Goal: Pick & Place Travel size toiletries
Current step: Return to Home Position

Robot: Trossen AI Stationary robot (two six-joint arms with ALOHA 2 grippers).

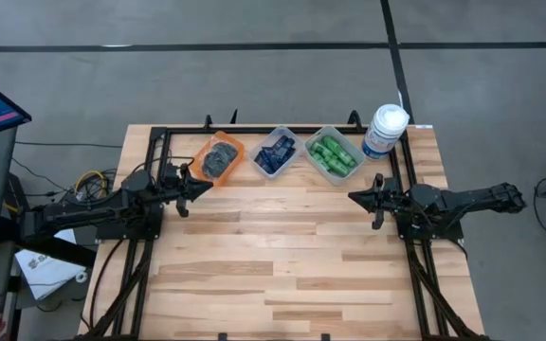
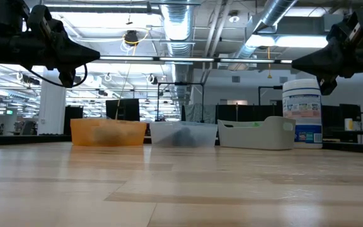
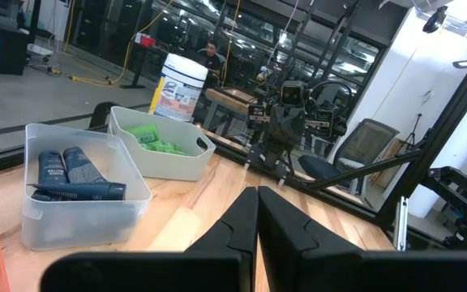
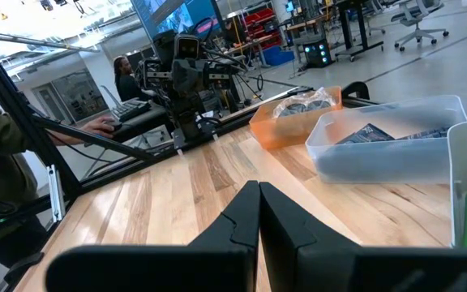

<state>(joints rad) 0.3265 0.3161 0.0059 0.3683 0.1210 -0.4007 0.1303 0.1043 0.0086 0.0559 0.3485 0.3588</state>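
- The navy tubes [image 1: 278, 152] lie in the clear bin [image 1: 260, 164], the middle one of three bins in a row at the far edge of the table [image 1: 282, 256].
- In the left wrist view, two tubes lie on the heap with their long axes pointing away from the camera. A third lies flat across in front of them.
- The green bottles [image 1: 335, 153] are heaped on their sides in the pale bin [image 1: 312, 162], just to the right of the clear one. Most of their long axes slant the same way across the bin.
- The grey tins [image 1: 218, 159] are piled in the orange bin [image 1: 239, 144] at the left of the row. Which way each one faces cannot be told.
- A white jar [image 1: 385, 131] with a blue label stands upright just beside the pale bin, at the table's far right corner.
- The left hand [image 1: 208, 184] hangs above the table near the orange bin, touching nothing. Its fingers are pressed together on nothing and point toward the table's middle.
- The right hand [image 1: 353, 197] hangs opposite it, well apart, also closed and empty, pointing back at the left one.
- The table is pale wood planks, bare in front of the bins, with a black frame [image 1: 159, 133] along its edges.
- Around it is a grey floor [image 1: 254, 76] with dark lines. The room beyond has ceiling ducts, desks and chairs, and a seated person [image 4: 122, 75].
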